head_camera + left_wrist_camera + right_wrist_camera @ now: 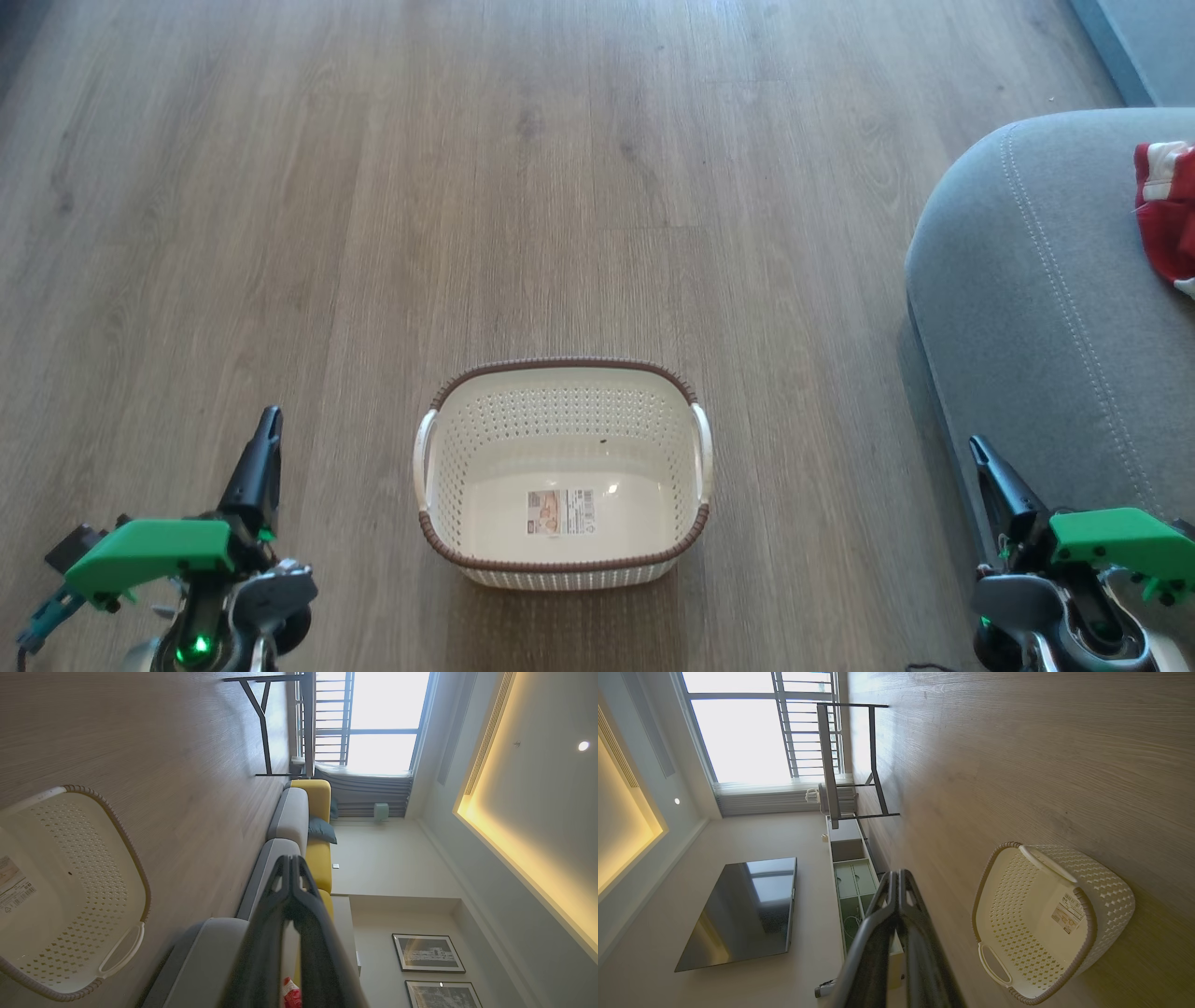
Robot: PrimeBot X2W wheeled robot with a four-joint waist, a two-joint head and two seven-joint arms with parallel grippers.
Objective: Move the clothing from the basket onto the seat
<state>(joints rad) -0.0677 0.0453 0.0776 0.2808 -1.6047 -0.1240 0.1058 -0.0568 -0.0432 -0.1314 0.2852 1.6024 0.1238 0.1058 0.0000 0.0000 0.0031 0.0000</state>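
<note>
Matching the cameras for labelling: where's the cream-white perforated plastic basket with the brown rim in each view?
Head view: the cream-white perforated plastic basket with brown woven-look rim sits lower centre, on the wood floor.
Left wrist view: basket at the left edge, partly cut off.
Right wrist view: basket at lower right.
Shared landmark: the barcode sticker on its bottom.

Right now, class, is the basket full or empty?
Empty: the basket shows its bare bottom and sticker, and the red clothing lies on the grey seat.

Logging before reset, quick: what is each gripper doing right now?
Left gripper: closed, holding nothing.
Right gripper: closed, holding nothing.
</note>
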